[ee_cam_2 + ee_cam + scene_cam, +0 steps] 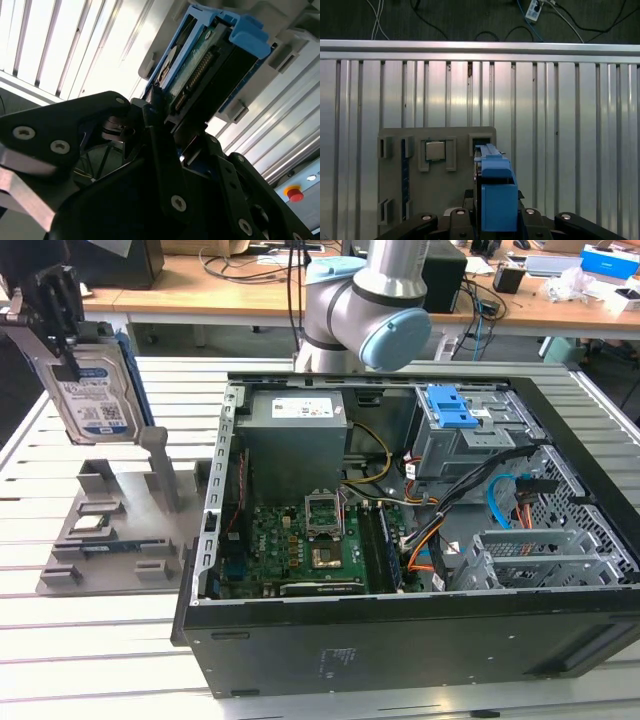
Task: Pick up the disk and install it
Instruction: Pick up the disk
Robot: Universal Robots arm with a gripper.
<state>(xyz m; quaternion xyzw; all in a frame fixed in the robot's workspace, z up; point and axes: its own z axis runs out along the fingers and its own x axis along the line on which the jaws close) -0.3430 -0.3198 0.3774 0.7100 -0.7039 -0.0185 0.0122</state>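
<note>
the gripper [62,335] is clamped on the top edge of the disk [97,390], which hangs beneath it with its long axis roughly upright, clear above the grey holder [110,540] at the exterior view's left. the open computer case [400,650] lies right beside the holder, toward the exterior view's right on the slatted metal table [90,670]. cluttered desks [250,295] stand behind.

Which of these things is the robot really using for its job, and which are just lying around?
For the job:
- the disk, held up in the air
- the gripper, shut on it
- the open computer case

Just lying about:
- the grey holder tray
- the small silver chip sitting on that tray
- the wooden desk behind
</note>
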